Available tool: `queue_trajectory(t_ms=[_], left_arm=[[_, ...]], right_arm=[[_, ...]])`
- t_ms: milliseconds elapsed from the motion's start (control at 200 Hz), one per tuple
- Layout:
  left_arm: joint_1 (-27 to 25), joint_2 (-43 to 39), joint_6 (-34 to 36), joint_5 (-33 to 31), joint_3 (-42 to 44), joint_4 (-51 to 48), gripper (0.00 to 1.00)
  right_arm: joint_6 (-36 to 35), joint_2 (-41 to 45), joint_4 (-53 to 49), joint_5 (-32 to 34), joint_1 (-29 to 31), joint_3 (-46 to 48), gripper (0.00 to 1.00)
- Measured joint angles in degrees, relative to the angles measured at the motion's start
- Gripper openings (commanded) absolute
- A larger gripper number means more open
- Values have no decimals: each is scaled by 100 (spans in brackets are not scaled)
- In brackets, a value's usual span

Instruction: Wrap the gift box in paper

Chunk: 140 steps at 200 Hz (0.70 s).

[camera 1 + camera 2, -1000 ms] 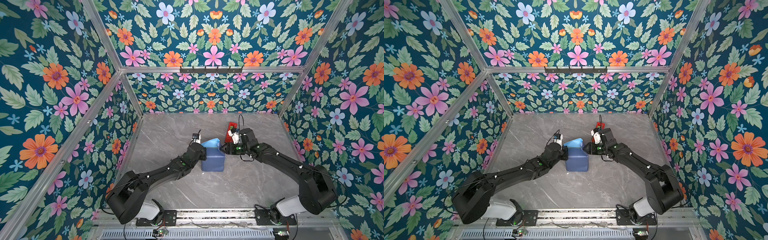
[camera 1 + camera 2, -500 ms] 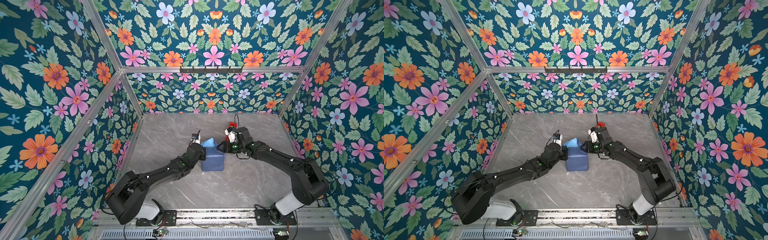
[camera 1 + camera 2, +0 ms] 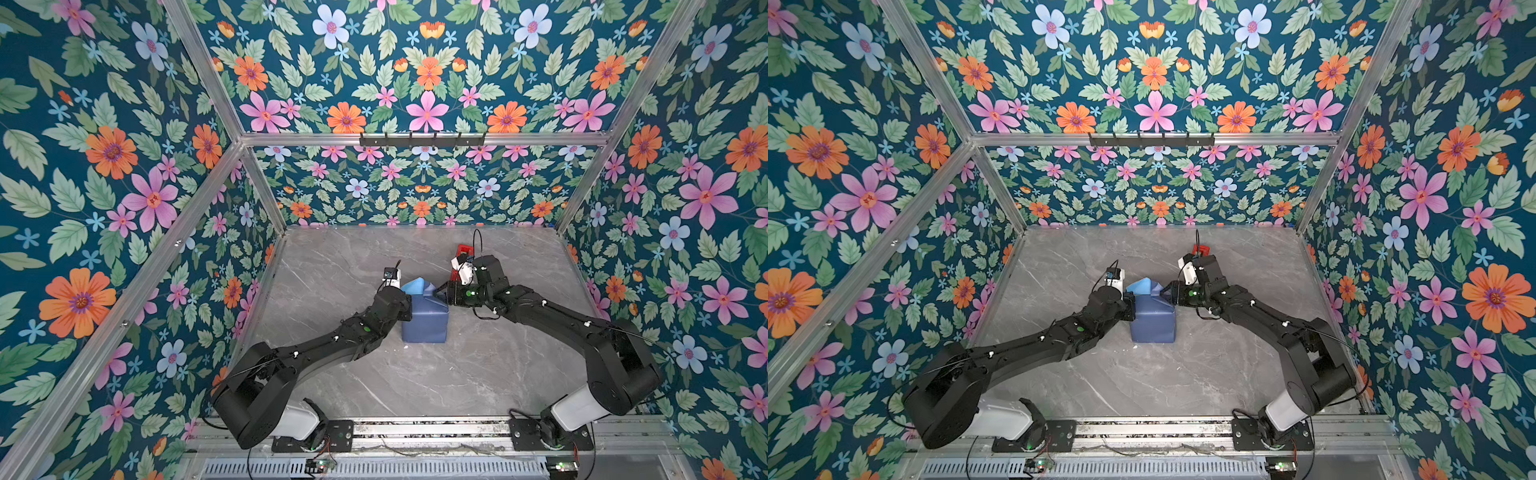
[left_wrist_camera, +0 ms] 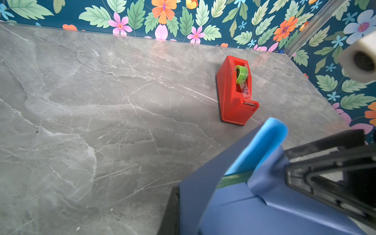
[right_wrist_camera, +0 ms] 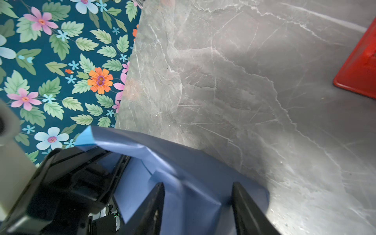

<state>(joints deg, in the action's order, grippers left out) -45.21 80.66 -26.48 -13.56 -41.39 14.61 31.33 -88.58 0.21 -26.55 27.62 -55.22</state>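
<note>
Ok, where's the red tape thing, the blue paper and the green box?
tape dispenser [image 4: 226,97]: left wrist view, red side wall.
paper [image 3: 424,322]: a top view, dark top face.
gift box [image 4: 234,180]: left wrist view, green sliver between folds.

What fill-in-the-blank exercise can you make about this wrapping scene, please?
1. The tape dispenser on the table is ___.
2. The tape roll inside it is ___.
3. Only a thin strip of the gift box shows under the ___ paper.
4. The right gripper's jaws are not shut but ___.
Missing words: red; green; blue; open.
</note>
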Motion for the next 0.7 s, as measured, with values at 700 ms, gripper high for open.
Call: queue_trajectory(t_ms=[700], left_arm=[[0, 20, -22, 68, 7, 63, 4]], right_arm=[[0, -238, 693, -20, 0, 391, 57]])
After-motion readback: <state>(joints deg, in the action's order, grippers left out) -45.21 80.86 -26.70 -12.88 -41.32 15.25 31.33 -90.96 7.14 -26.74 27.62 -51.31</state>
